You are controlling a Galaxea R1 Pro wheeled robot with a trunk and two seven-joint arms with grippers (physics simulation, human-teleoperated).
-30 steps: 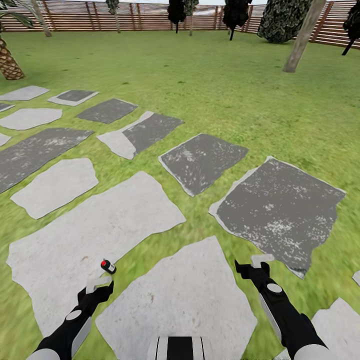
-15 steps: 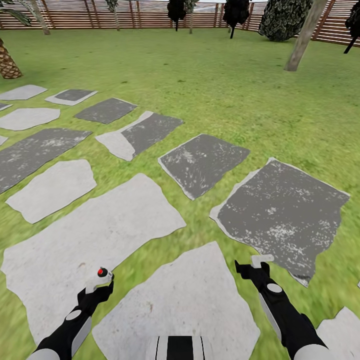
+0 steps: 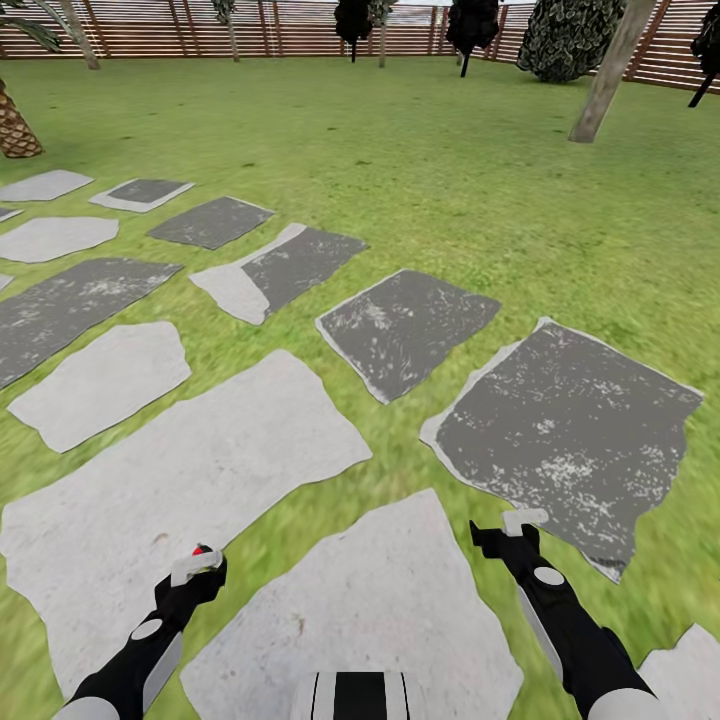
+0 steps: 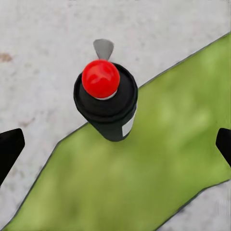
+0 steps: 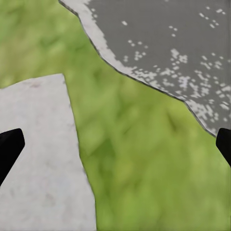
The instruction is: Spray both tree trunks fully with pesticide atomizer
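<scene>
Pickup step: left gripper hovers above the atomizer, fingers spread; next, descend and close. Right gripper open, empty.

Head camera high, wrist cameras low
Head view looks forward and down across slabs to the fence; both wrist views face close ground it shares

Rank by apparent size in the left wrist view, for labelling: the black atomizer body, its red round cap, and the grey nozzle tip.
Largest to smallest:
1. black atomizer body
2. red round cap, nearer the camera, so it may look oversized
3. grey nozzle tip
</scene>
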